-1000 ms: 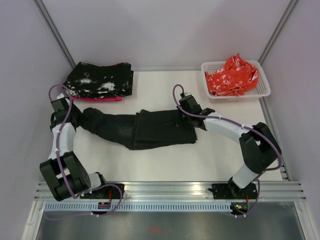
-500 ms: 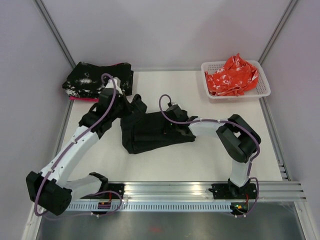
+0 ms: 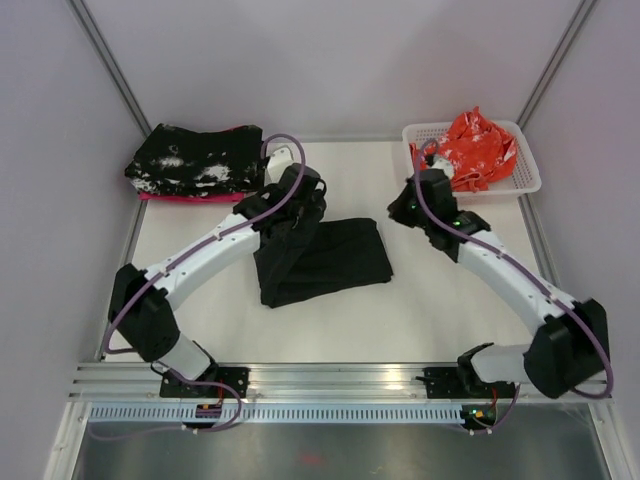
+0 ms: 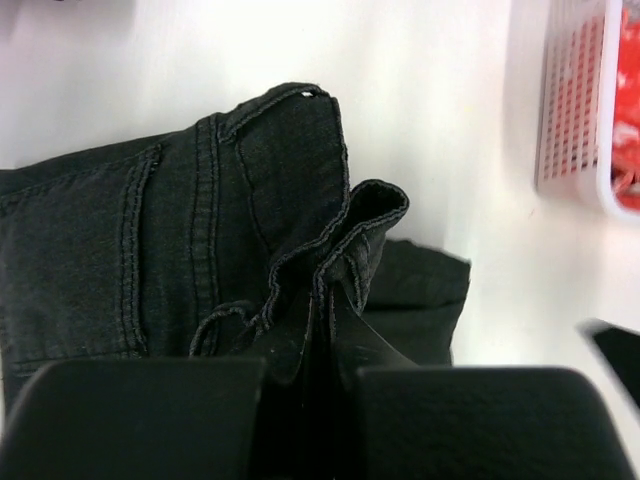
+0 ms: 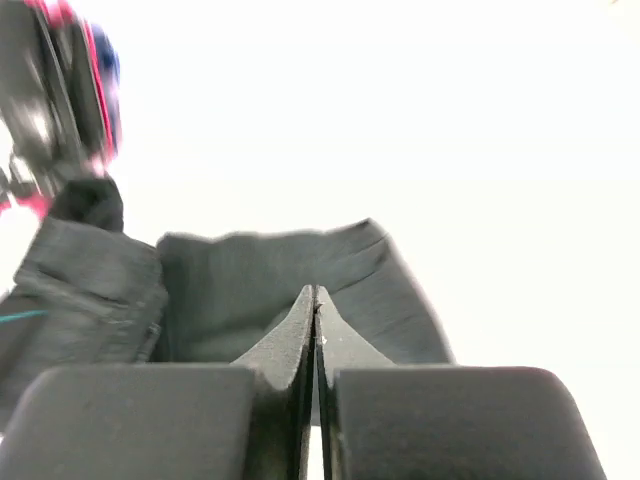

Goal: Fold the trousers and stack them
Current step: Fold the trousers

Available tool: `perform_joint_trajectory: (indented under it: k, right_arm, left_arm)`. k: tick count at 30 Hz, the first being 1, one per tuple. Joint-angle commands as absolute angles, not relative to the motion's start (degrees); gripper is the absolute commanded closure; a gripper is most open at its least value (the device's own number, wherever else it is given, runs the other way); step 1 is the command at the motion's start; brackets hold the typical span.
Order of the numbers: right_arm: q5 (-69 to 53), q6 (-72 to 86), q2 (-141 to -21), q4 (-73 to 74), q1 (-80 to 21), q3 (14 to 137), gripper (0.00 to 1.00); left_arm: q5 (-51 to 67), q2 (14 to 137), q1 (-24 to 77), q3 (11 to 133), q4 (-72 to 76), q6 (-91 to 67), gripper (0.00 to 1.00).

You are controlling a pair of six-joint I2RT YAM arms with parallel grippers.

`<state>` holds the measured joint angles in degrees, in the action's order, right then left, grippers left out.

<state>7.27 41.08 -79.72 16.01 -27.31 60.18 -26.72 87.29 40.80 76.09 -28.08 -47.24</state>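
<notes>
From above, the trousers (image 3: 335, 262) lie in the middle of the table (image 3: 450, 300), bunched into a short dark block with their left part lifted. The left gripper (image 3: 297, 212) is over that raised part, and holding cloth there suggests one end is being carried across the rest to make a fold. The right gripper (image 3: 402, 210) hangs just beside the right edge of the trousers, apart from them and between them and the basket (image 3: 475, 193) of orange-red cloth (image 3: 465, 145). A folded speckled black cloth (image 3: 195, 160) sits at the far left, probably where the finished pile belongs. In the left wrist view, the left gripper (image 4: 320, 330) is pinched on a ruffled, stitched edge of the trousers (image 4: 200, 230), which stands up between its fingers. The seamed cloth spreads flat beneath it, and the basket (image 4: 570, 100) shows at the far right. In the right wrist view, the right gripper (image 5: 316, 310) has its fingers pressed together with nothing between them. It points at the trousers (image 5: 270, 275) ahead, perhaps ready to press or steady the fold, though the blur at the upper left cannot be identified.
</notes>
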Motion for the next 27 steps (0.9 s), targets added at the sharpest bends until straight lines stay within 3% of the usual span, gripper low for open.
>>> perform_joint_trajectory:
  k: [1,7,12,20,27]
  right_arm:
    - [15.1,39.03,-72.7,24.17,-24.88,58.82,1.0]
    - [13.11,39.99,-68.99,24.09,-21.71,50.03,1.0]
    - [11.17,40.25,-70.57,18.73,-21.62,43.78,1.0]
    - [10.11,34.81,-81.99,6.16,-21.62,39.11,1.0]
    - [-2.17,37.61,-87.62,2.2,-21.71,38.85,1.0]
  left_arm:
    - [-33.39,91.04,42.79,82.26,-26.45,-57.21,0.98]
    - [-37.97,99.31,47.45,89.54,-27.07,-61.52,0.98]
    - [-35.25,104.67,50.35,92.63,-26.64,-62.31,0.98]
    - [-29.8,109.51,52.91,92.99,-21.18,-60.73,0.98]
    - [-28.13,110.48,54.84,92.11,-19.43,-60.82,0.98]
